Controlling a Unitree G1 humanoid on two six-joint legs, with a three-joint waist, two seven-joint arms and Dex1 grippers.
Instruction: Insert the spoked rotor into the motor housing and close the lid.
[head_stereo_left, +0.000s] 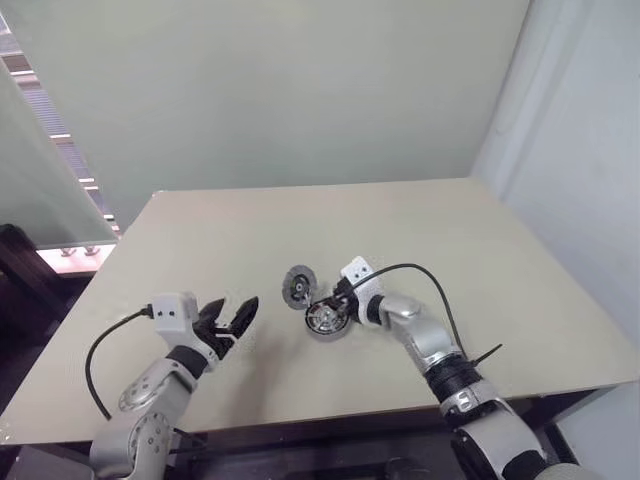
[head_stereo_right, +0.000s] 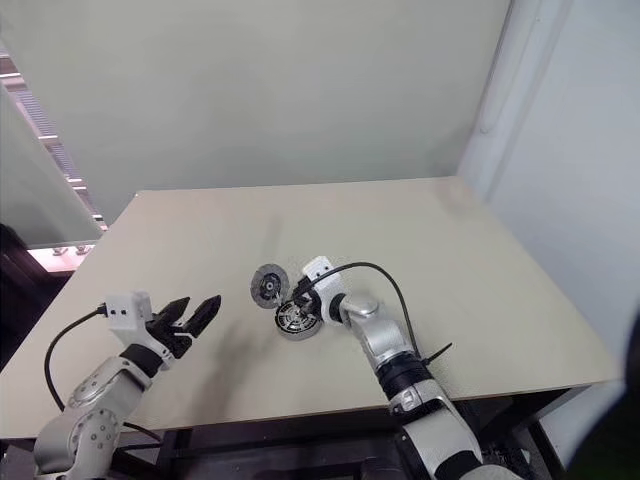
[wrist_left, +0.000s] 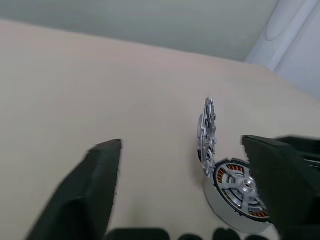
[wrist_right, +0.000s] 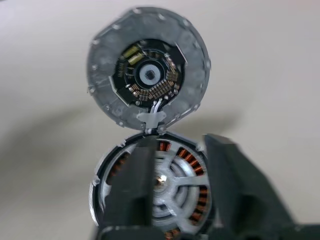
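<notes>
rotor (wrist_right: 167, 187) seated in housing (wrist_right: 100, 187) (copper windings showing), lid (wrist_right: 148, 70) upright

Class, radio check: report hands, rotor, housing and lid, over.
Left hand open, empty. Right hand open over motor housing. Spoked rotor seated inside. Lid upright, hinged open. Nothing blocking.

Surface (head_stereo_left: 300, 215): plain beige top, matte, w/ dark edge along the near side. Behind it a pale grey-green wall (head_stereo_left: 280, 90), bare, evenly lit. On the robot's right a white wall or panel (head_stereo_left: 585, 150) runs at an angle, w/ a rounded white vertical trim (head_stereo_right: 500, 90) at the corner. On the robot's left a frosted glass pane (head_stereo_left: 40, 190), w/ slatted blinds (head_stereo_left: 45, 110) past it and a bright pinkish strip of light (head_stereo_left: 75, 257) at its base. Light soft, diffuse.
</notes>
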